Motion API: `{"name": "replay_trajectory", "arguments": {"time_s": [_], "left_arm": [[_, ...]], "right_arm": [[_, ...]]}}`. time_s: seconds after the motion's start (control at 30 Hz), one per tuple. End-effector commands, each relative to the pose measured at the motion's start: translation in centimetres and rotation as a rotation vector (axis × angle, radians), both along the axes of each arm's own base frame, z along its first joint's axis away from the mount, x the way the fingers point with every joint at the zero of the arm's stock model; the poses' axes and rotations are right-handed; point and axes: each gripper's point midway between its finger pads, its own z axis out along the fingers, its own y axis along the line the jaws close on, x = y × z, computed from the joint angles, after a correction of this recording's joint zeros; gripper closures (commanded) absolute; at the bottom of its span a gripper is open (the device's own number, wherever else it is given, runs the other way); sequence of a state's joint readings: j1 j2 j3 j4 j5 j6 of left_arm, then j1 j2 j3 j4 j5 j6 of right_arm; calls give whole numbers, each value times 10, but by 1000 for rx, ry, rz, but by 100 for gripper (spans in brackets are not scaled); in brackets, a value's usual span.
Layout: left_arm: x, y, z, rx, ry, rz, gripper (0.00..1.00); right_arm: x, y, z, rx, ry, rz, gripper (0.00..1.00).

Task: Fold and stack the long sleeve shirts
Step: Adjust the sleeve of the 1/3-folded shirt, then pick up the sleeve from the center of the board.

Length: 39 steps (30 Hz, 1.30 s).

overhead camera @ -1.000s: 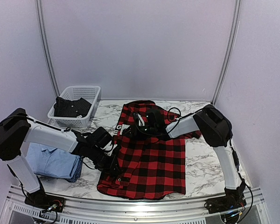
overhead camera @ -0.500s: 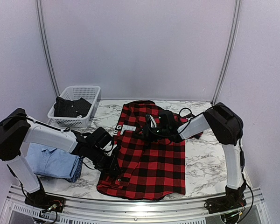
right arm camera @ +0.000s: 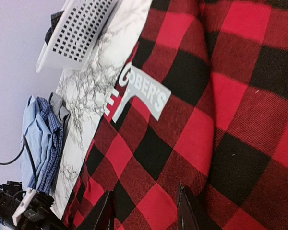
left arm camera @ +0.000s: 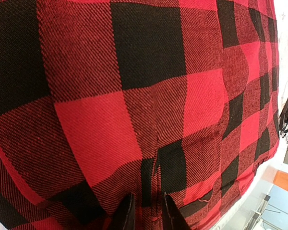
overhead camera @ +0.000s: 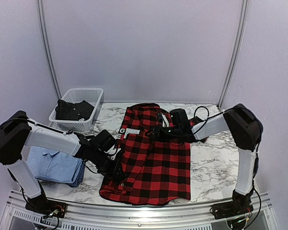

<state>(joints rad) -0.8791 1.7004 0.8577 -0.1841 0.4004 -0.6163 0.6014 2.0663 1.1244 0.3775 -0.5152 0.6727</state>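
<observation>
The red-and-black flannel shirt (overhead camera: 158,163) lies spread on the marble table, with white lettering (overhead camera: 127,132) near its upper left. My left gripper (overhead camera: 119,171) is at the shirt's left edge. In the left wrist view the flannel shirt (left arm camera: 149,96) fills the frame, and the left gripper (left arm camera: 148,218) is part open over it. My right gripper (overhead camera: 152,133) hovers over the shirt's upper part. In the right wrist view the right gripper (right arm camera: 146,211) stands open above flat flannel (right arm camera: 197,120). The light blue shirt (overhead camera: 50,165) lies folded at the left.
A white mesh basket (overhead camera: 79,103) with a dark garment (overhead camera: 73,110) stands at the back left; its corner (right arm camera: 81,31) shows in the right wrist view. A blue checked cloth (overhead camera: 77,178) lies under the light blue shirt's edge. The table's metal rail (overhead camera: 144,211) runs along the front.
My right arm has drawn back to the right, carrying its gripper off the shirt's collar area toward the middle. The left arm and the shirt's left edge have not moved.
</observation>
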Motion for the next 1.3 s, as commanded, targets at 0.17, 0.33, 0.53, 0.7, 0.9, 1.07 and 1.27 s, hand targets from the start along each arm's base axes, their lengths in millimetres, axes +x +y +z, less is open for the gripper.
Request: {"name": "replay_trajectory", "arguments": {"time_s": [0.17,0.33,0.53,0.7,0.9,1.07,1.27], "left_arm": [[11,4,23,70,-80,-30,72],[26,-8,48,48,-143,-43,70],[42,-21,70,24,-197,-51,69],[49,-28,77,15,-214,-55,69],[52,-30,79,15,-216,-50,69],[56,-30,83,16,-232,-32,69],[59,-32,87,15,-243,-18,69]], "right_arm": [[35,-126,71,-161,-157,-319,59],[34,-209,70,-282,-145,-524,58],[19,-287,43,-360,-75,-693,57],[14,-320,25,-434,-66,-747,54],[25,-323,5,-516,-66,-688,50],[30,-319,-14,-528,-32,-654,50],[32,-317,-30,-530,-4,-640,52]]}}
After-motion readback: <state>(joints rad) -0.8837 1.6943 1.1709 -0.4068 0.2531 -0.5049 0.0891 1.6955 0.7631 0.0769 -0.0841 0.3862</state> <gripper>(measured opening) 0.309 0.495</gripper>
